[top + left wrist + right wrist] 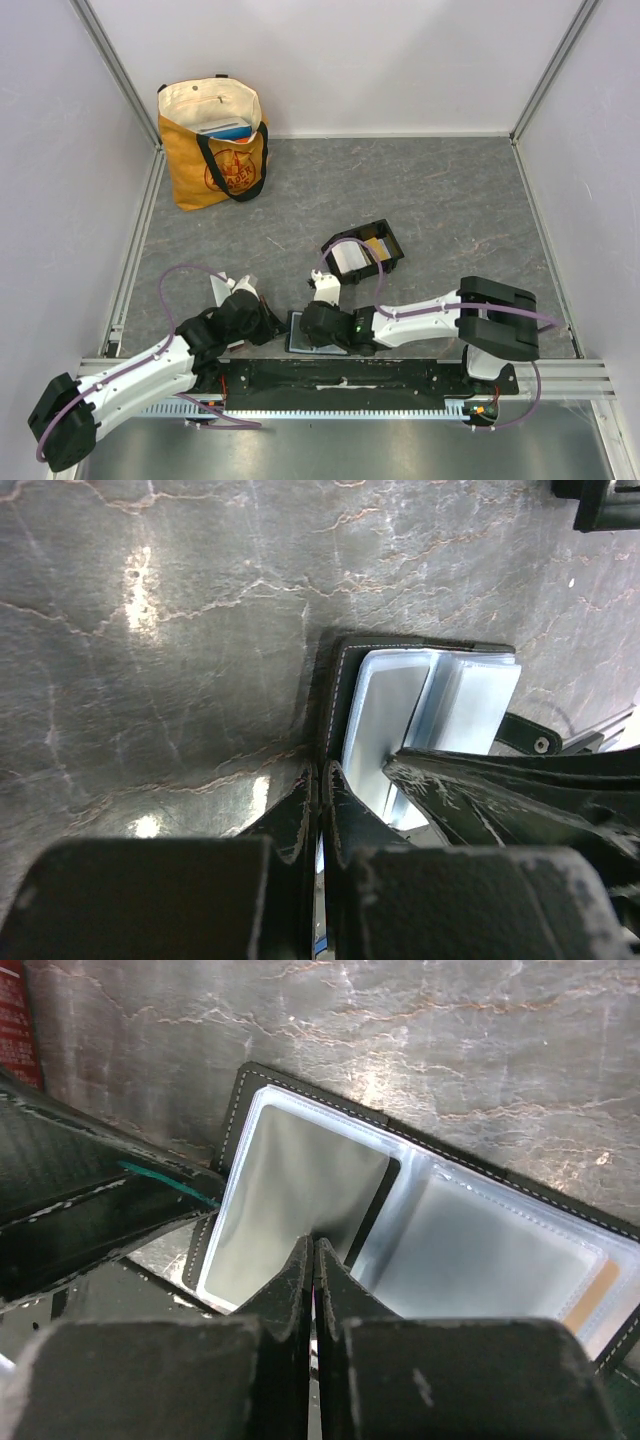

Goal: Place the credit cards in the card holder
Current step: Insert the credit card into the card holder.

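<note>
Open black wallet with clear sleeves looks thin, foldable, slippery; take its exposed edge, where closed right tool (313,1246) sits; left tool (320,772) closed.

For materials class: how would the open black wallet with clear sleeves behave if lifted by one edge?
The wallet likely bends at its centre fold, being two stitched halves. Its clear sleeves shine, so probably slippery. Thin and flat, it should slide, not tip.
</note>
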